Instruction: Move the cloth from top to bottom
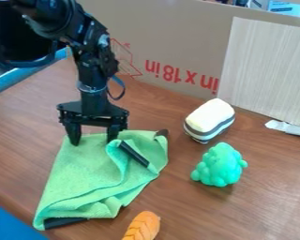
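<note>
Looking down at a slant on a brown wood-grain table [268,206], with a cardboard wall [177,33] along its far side, marked in upside-down red print. Against the cardboard, at the right, a pale panel [262,70] with fine streaks, and by its foot a whitish strip [290,128]. Over the cardboard's top edge, at the upper right, a glimpse of a light blue box [285,8]. On the table, right of the green cloth [84,168], a white block with grey bands [209,117] and, nearer the camera, a lumpy sea-green toy [219,165]. Cut off by the bottom edge, an orange toy with a ridged top [142,226]; cut off at the lower left corner, a plain blue thing [8,225], impossible to name. Too dark to make out, the area at the upper left behind the arm. Partly hidden under folds, a black bar, with a dark rod lying on top of the cloth. Above the cloth's far edge, left of centre, the black gripper [93,136], pointing down, with fingers set wide apart and nothing clamped between. Tips right at the cloth's far edge; impossible to tell whether touching or just above. Cloth spread from there toward the lower left, rumpled and folded over on its right side.
</note>
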`<state>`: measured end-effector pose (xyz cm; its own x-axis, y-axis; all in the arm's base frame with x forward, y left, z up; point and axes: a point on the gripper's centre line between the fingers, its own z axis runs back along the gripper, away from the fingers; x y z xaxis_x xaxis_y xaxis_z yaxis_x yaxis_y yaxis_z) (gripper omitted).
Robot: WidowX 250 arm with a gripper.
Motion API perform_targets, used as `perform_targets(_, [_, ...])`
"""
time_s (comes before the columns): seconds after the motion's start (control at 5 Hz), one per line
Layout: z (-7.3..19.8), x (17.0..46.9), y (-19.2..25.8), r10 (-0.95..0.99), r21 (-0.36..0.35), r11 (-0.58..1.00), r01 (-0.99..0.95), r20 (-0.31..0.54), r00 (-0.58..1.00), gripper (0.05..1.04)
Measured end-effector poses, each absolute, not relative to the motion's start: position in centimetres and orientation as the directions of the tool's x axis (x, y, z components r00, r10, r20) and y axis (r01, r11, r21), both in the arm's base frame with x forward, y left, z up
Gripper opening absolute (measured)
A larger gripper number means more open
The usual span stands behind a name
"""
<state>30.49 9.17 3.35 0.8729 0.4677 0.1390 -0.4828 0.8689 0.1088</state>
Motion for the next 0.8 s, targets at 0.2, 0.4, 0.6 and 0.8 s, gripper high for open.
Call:
perform_targets(0.2, [3.3, 31.8, 9.6, 0.498, 0.110, 0.852, -0.513, 0.135, 0.857, 0.999])
perform_targets(0.4, [3.5, 32.7, 10.0, 0.521, 0.104, 0.839, -0.535, 0.136, 0.843, 0.999])
perform_targets(0.6, [3.6, 33.8, 10.8, 0.567, 0.092, 0.809, -0.581, 0.140, 0.812, 0.999])
perform_targets(0.8, [4.5, 35.2, 12.1, 0.629, 0.063, 0.765, -0.641, 0.147, 0.764, 0.999])
